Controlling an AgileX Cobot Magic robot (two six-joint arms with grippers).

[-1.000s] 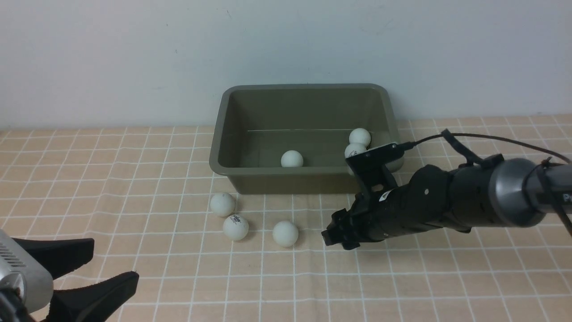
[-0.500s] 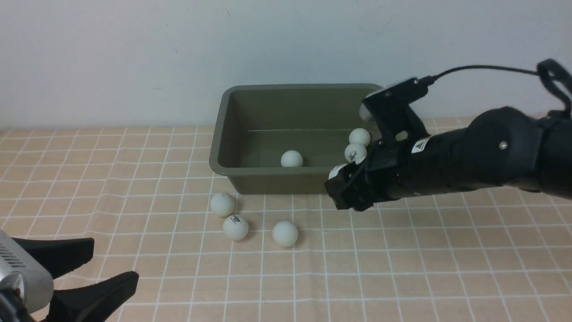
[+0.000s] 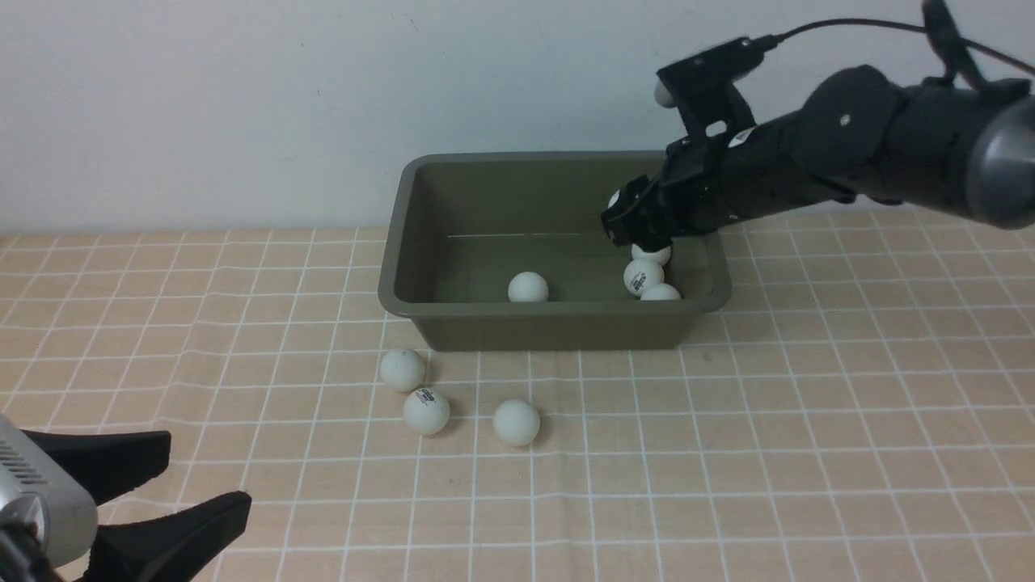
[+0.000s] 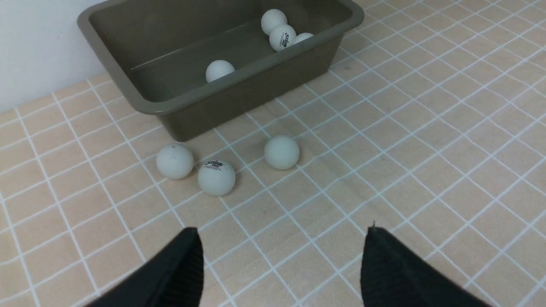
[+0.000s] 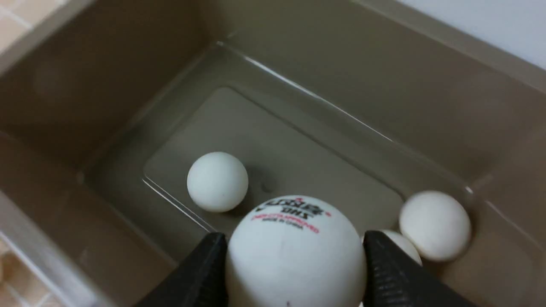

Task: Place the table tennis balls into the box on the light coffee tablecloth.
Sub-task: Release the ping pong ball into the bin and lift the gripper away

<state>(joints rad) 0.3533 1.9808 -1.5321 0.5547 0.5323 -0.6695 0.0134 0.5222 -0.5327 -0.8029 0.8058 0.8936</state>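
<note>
The olive-green box (image 3: 534,330) stands at the back of the light coffee tablecloth (image 3: 728,453). Several white table tennis balls lie inside it, one alone (image 3: 528,287) and the others clustered at its right end (image 3: 644,276). Three more balls rest on the cloth in front of the box (image 3: 403,369) (image 3: 426,411) (image 3: 516,422). My right gripper (image 3: 627,220) hangs over the box's right end, shut on a printed ball (image 5: 294,260) held between its fingers (image 5: 386,273). My left gripper (image 3: 206,473) stands open and empty low at the near left, apart from the loose balls (image 4: 216,177).
A plain white wall (image 3: 242,97) rises directly behind the box. The right arm (image 3: 873,145) and its cable reach in from the right above the cloth. In the left wrist view the box rim (image 4: 256,70) lies beyond the three loose balls.
My right gripper has risen from the cloth in front of the box, carrying a ball, and moved back over the box's right end. The left gripper has stayed still.
</note>
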